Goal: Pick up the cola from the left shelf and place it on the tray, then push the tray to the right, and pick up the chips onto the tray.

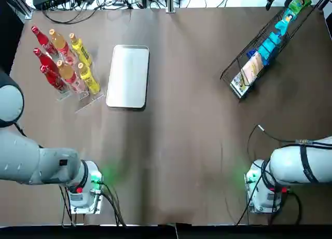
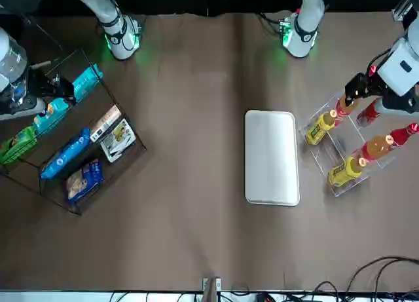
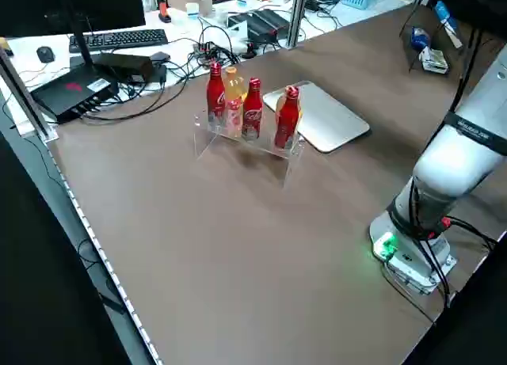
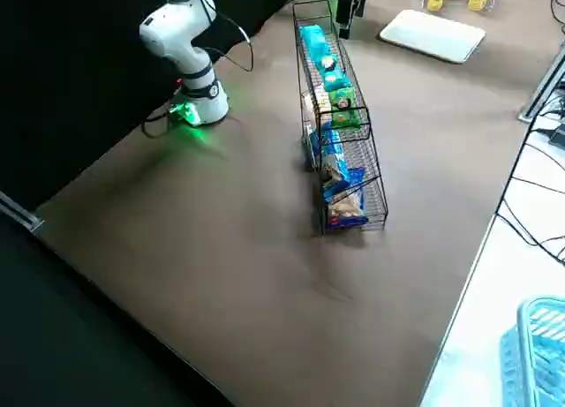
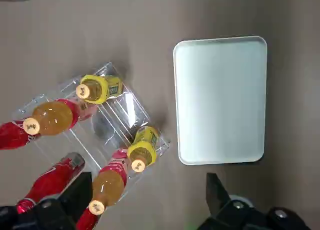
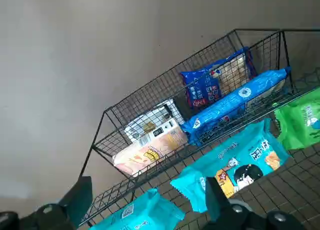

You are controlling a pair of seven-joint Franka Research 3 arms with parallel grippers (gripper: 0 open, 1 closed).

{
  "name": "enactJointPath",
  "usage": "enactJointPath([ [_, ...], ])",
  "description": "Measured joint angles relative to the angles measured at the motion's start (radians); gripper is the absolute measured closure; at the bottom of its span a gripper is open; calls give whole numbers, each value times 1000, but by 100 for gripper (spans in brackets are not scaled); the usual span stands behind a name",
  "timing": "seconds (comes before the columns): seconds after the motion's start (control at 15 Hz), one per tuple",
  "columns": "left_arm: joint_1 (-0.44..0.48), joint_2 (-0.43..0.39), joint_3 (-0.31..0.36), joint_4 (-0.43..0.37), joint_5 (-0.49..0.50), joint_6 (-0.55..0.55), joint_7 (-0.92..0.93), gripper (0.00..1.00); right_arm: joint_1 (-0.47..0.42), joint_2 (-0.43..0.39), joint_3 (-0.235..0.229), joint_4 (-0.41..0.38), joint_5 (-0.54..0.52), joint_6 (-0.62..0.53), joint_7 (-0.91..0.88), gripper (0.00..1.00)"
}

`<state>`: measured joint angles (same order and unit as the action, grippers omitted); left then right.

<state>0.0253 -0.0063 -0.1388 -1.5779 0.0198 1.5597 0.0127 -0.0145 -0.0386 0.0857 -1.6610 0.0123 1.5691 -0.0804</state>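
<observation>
Over the table's far-left corner, left gripper hangs above the clear shelf, fingers spread, nothing between them, clear of every bottle. Three red cola bottles stand upright in the shelf, in the row farthest from the tray. Orange bottles fill the middle row and yellow bottles the row nearest the tray. Tray lies flat and bare just right of the shelf; cannot tell if its corner touches the shelf's clear edge. Right gripper is over the wire basket at the far-right corner, fingers spread too, holding nothing. Chips bags lie inside the basket with teal, green and beige packets. Which bag counts as the chips is unclear, print too small to read. Top view hides the left gripper: that arm's rounded elbow shows at the left edge, its link and base at the lower left. Right gripper there is just a dark bit cut by the top edge. Left side view shows the left arm's base and lower links, gripper out of frame. Right side view cuts the bottles at the top edge, only yellow bottoms show. Bottle labels unreadable in every view.
</observation>
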Motion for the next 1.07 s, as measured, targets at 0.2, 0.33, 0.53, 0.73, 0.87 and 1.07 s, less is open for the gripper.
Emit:
enactJointPath([
  [0.2,0,0,0,0,0,0,9,0,0,0,0,-1,0,3,5,0],
  [0.33,1,0,1,0,0,0,10,0,0,0,1,-1,0,3,6,0],
  [0.53,3,0,5,0,0,-2,9,0,0,0,4,-2,0,4,7,0],
  [0.73,58,0,9,-9,4,-54,15,0,0,0,4,-4,0,5,7,0],
  [0.87,138,0,11,-32,10,-63,82,0,-3,0,1,-4,-1,5,7,0],
  [1.07,339,-21,15,-147,11,44,343,0,-70,0,-5,-8,-14,-5,-38,1],
])
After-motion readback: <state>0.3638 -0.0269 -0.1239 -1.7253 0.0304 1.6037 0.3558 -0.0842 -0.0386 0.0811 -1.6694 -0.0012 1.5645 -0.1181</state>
